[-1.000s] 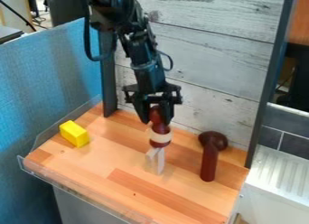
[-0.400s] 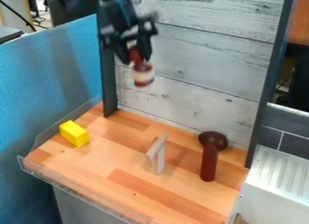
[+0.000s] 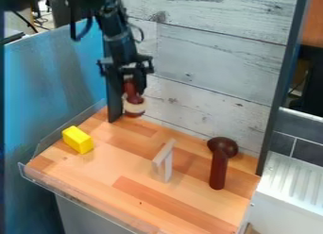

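So the landmark here was the pale upright piece (image 3: 164,162), a thin, light-coloured thing with a slanted top, standing roughly mid-tabletop (image 3: 139,203). All my lefts and rights are as the camera saw them.

The black hand (image 3: 131,88) hung fingers-down, up and to the left of that pale piece and well apart from it. It was clamped on a dark red, rounded wooden-looking thing (image 3: 133,106) with a cream band around its lower part. The top of that thing sat between the fingers, and the banded end stuck out underneath, pretty much upright, also above and left of the pale piece.

To the right of the pale piece was a dark brown mallet-shaped thing (image 3: 218,171), just a fat round head and a smooth straight stem. It stood on its stem with the head at the top, and nothing was touching it but the tabletop. Way over to the left of the pale piece sat a plain yellow block (image 3: 77,139), close to the clear rim (image 3: 88,198).

Behind the pale piece there was a whitewashed plank wall (image 3: 214,54), with a dark post (image 3: 114,98) at its left edge, and a blue panel (image 3: 56,68) farther left.
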